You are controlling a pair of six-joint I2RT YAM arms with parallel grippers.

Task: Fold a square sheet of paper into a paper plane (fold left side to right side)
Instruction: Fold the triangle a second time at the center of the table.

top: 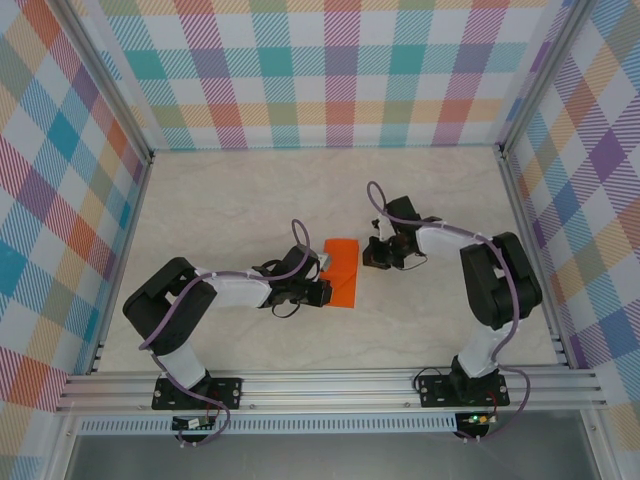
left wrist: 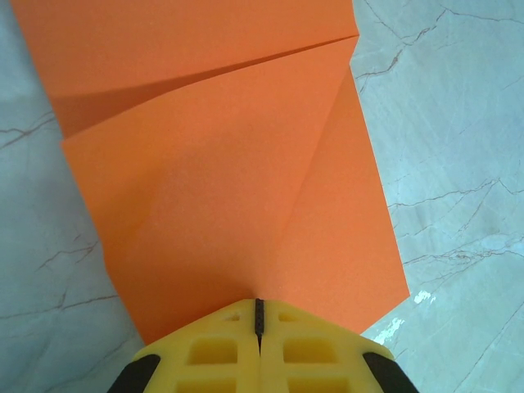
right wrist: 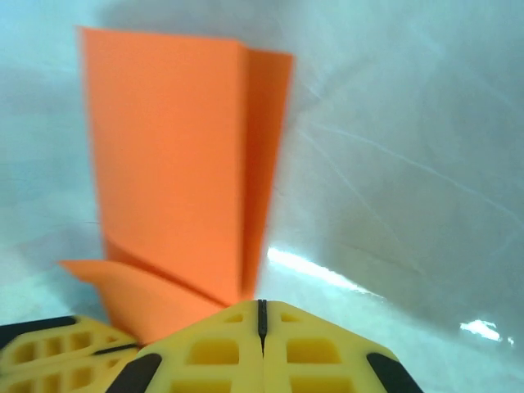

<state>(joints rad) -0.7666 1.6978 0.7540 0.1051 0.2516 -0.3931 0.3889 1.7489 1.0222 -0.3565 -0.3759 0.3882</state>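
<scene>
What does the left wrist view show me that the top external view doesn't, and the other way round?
Left wrist gives: diagonal creases across the square sheet of paper, and the left tool shut at its near edge. Top external gives: the right tool close beside the sheet's right edge, plus both arms' poses. Both share: the orange sheet, partly folded, on the marble table.

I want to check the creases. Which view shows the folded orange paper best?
The left wrist view: the bright orange folded paper sheet lies close and sharp there, its crease lines plain. The top external view shows it small between the two arms. The right wrist view shows it near but blurred.
</scene>
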